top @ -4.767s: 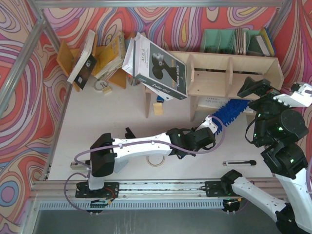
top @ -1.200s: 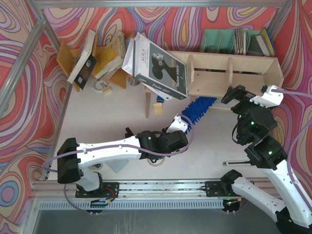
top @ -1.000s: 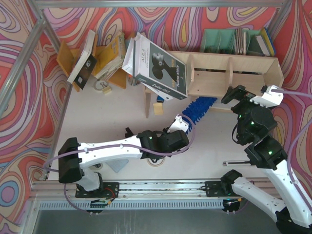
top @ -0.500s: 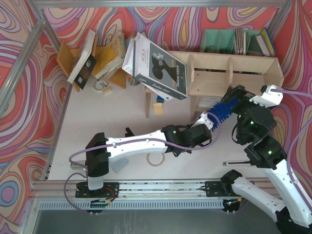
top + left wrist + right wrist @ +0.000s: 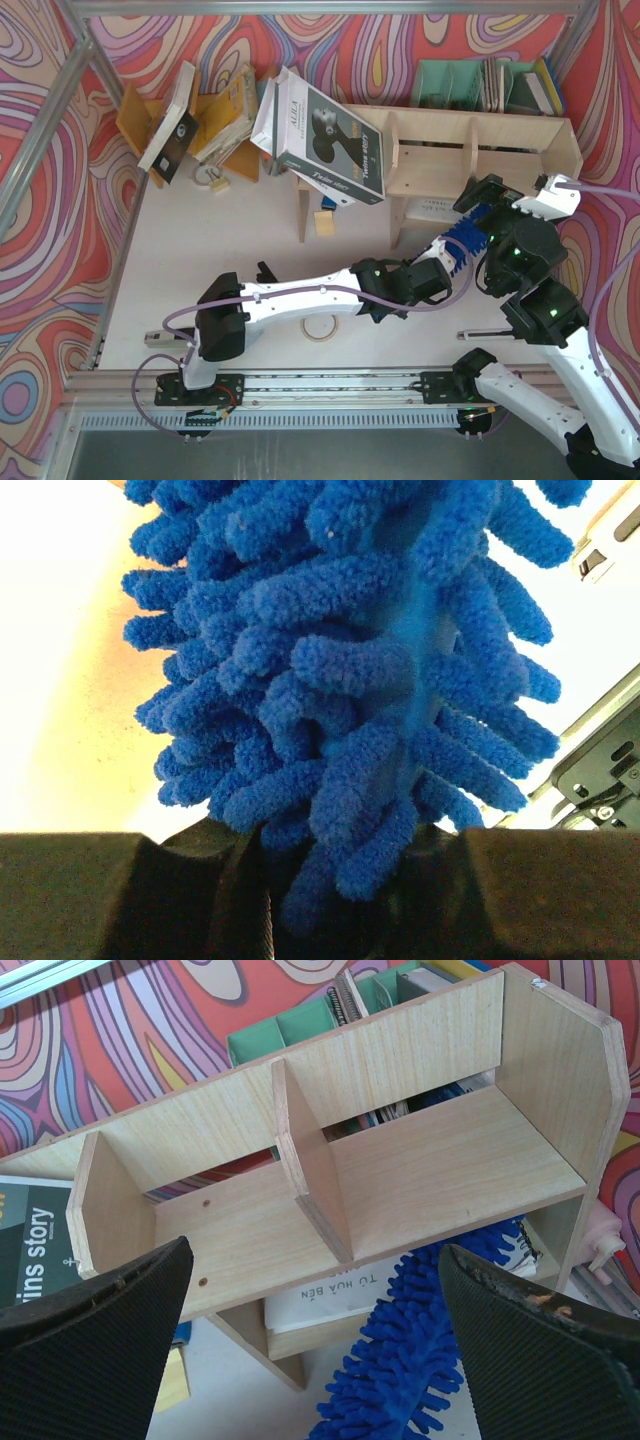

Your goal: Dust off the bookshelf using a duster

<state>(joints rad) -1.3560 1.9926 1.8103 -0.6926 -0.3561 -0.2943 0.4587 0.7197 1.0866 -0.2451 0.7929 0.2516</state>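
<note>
From above, the left gripper is clamped on the near end of the duster, whose head reaches under the right front of the bookshelf; at the left wrist, the fingers pinch the base of the soft, light pile, which likely flops, so the stiff handle seems the surer hold. At the right wrist, the right gripper holds its fingers wide apart, empty, facing the bookshelf.

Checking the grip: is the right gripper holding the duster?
No, the right gripper stands wide open, empty; the left gripper holds the duster.
</note>
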